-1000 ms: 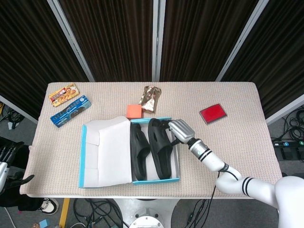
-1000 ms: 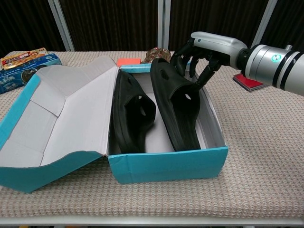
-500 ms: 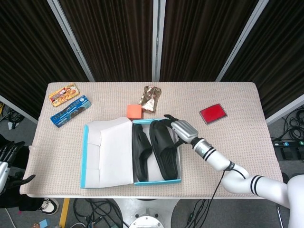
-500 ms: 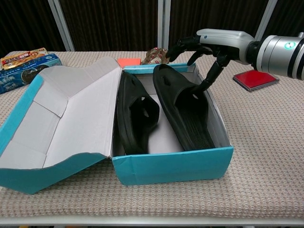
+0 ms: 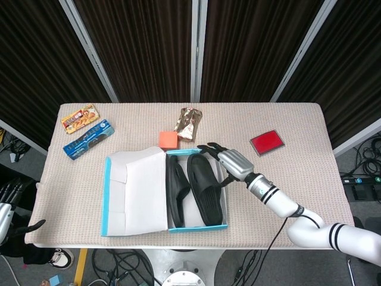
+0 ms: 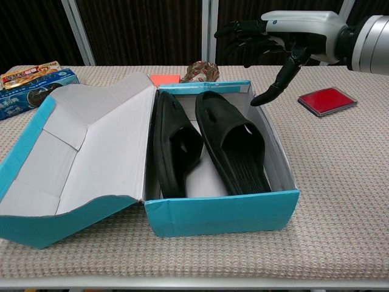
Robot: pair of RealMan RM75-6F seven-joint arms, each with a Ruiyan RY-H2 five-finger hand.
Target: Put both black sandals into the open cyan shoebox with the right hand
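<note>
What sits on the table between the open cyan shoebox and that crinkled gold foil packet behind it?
A small orange block lies there, just beyond the cyan shoebox rim and left of the gold foil packet; the head view shows it best.

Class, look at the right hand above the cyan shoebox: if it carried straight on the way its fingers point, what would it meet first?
Probably nothing nearby: the right hand hovers open above the cyan cardboard shoebox, fingers pointing left over the crumpled foil packet; depth is uncertain.
</note>
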